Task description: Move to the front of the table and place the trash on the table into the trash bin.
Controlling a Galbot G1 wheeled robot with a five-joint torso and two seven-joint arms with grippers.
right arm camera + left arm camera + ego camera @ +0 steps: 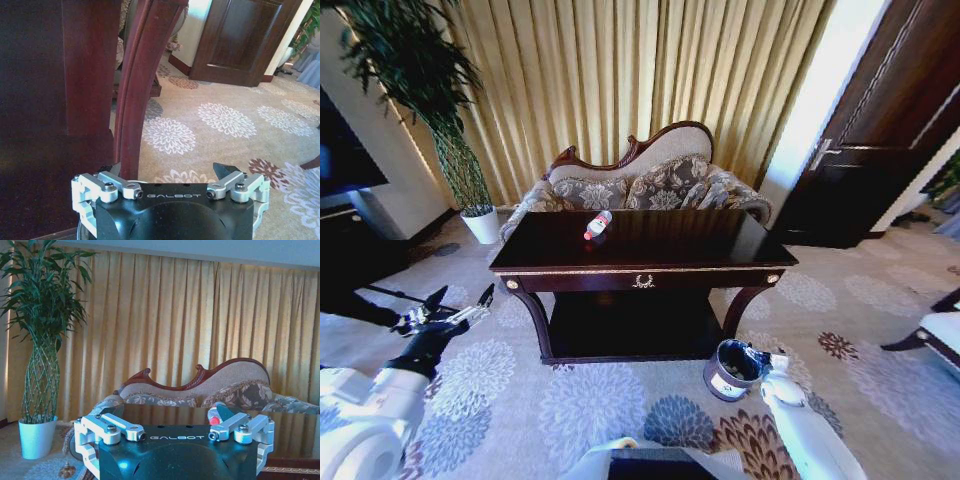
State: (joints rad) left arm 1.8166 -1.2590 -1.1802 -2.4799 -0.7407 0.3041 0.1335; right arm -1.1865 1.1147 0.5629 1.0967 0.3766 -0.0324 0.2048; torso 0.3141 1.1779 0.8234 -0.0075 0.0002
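Trash bottle [597, 224] on table [720, 240] | left end effector [460, 310] spread, raised | right end effector [752, 357] over bin [728, 370]

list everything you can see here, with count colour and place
table: 1, dark reddish-brown with gold trim, centre of room before the sofa
plastic bottle: 1, clear with red label, red cap, lying on the tabletop toward its left rear
trash bin: 1, dark grey, pale label, on the carpet by the table's front right leg
sofa: 1, patterned beige with carved wood frame, behind the table
plant: 1, green in a white pot, left of the sofa
curtains: gold, along the back wall
door: 1, dark wood, right
carpet: beige with floral medallions
left gripper: open, low left of the table
right gripper: open, beside the table's leg near the bin
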